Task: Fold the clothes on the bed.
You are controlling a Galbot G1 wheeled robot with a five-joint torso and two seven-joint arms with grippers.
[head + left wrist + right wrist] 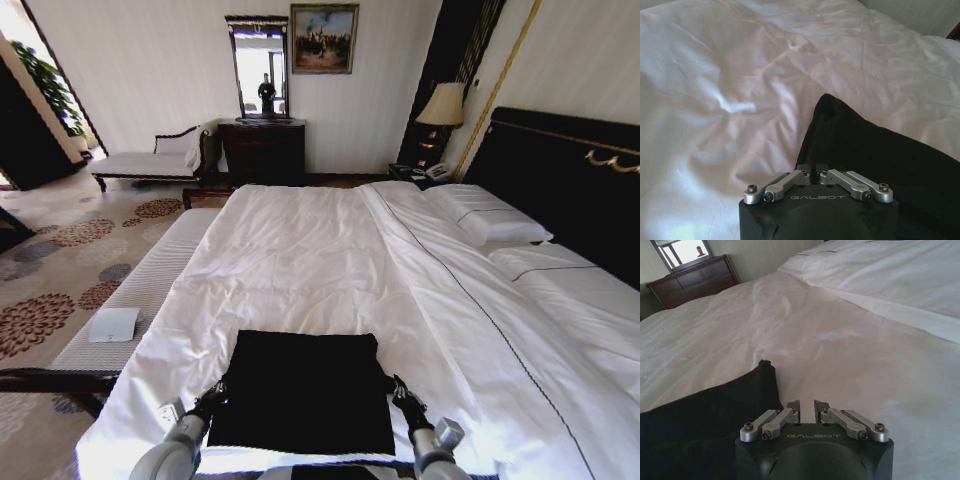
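White bed (300,250) carries the black T-shirt (300,390) at its near edge, flanked by left end effector (212,402) and right end effector (405,400), the left nearly shut, the right slightly open.

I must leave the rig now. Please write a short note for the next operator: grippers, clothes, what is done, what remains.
Left gripper: low at the left edge of the black T-shirt, fingers close together.
Right gripper: at the shirt's right edge, fingers nearly closed, beside the cloth.
The shirt lies as a flat rectangle on the white duvet, near the foot of the bed.
Done: sleeves seem folded in.
Left: likely further folds.
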